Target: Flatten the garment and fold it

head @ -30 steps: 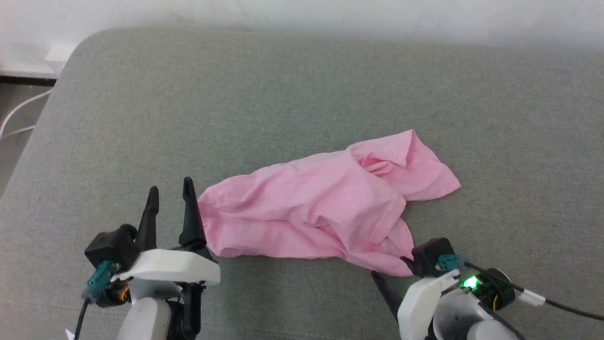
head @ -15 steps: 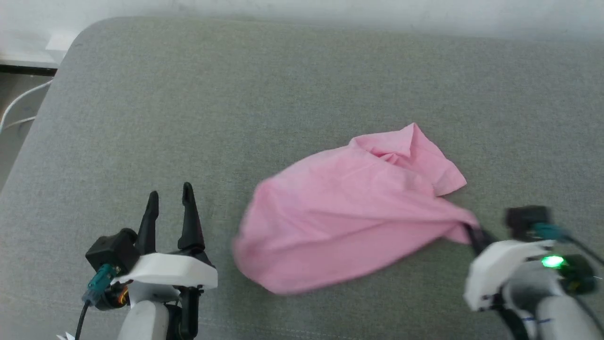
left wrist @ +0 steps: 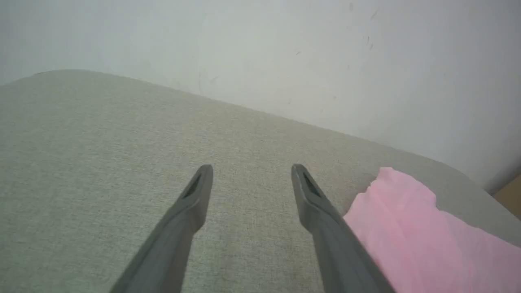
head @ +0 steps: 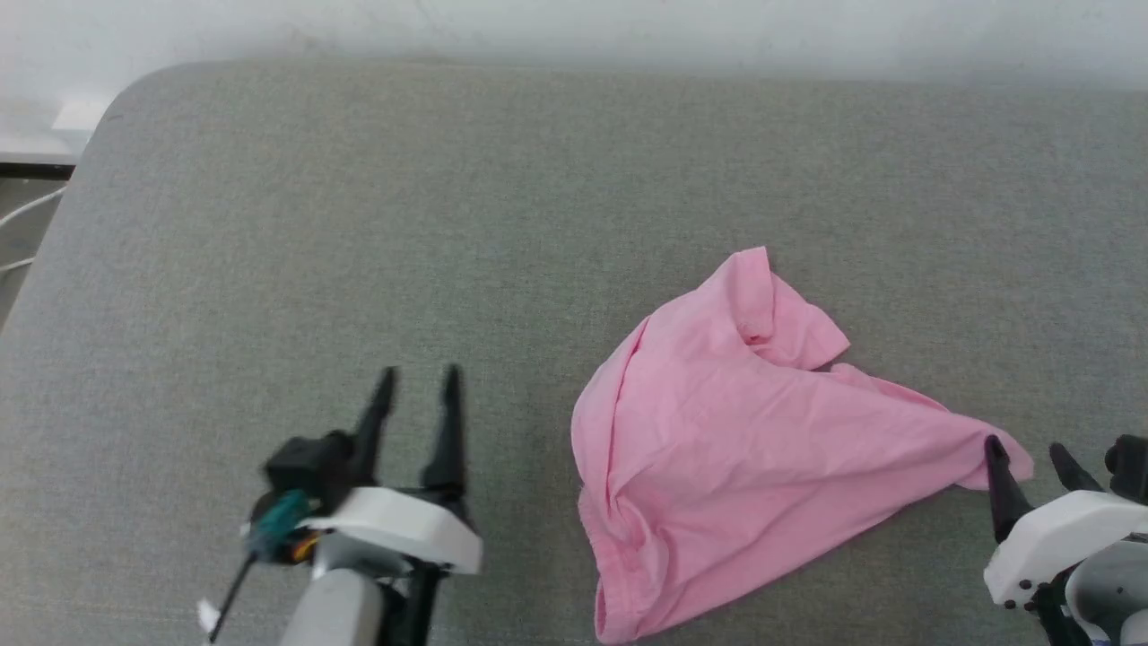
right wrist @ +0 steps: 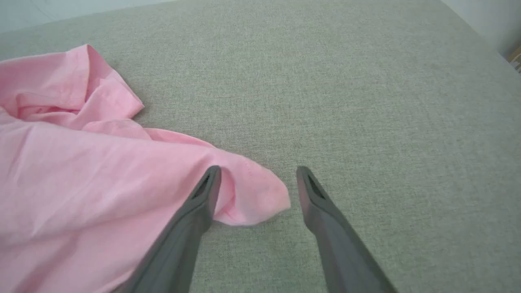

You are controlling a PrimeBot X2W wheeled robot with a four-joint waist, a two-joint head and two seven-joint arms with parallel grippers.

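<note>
Right wrist view shows the garment (right wrist: pixel 101 175) corner loose between the right tool's (right wrist: pixel 258 169) parted jaws; left tool (left wrist: pixel 252 167) parted too.

Garment (head: pixel 744 449) on cushion (head: pixel 359 224), right of left claw (head: pixel 420 372); corner inside right claw (head: pixel 1024 446).

We find the grey cushion (head: pixel 359 224) bare across its far half and its whole left side, so a gripper passes there unhindered. The one obstacle is the pink garment (head: pixel 735 449), crumpled right of centre and reaching toward the near side. The left gripper (head: pixel 420 372), jaws apart, stands over bare cushion, with a gap between it and the garment. The right gripper (head: pixel 1025 446), jaws apart, has the garment's right corner between its fingers. The wall (head: pixel 574 27) closes the far side.
</note>
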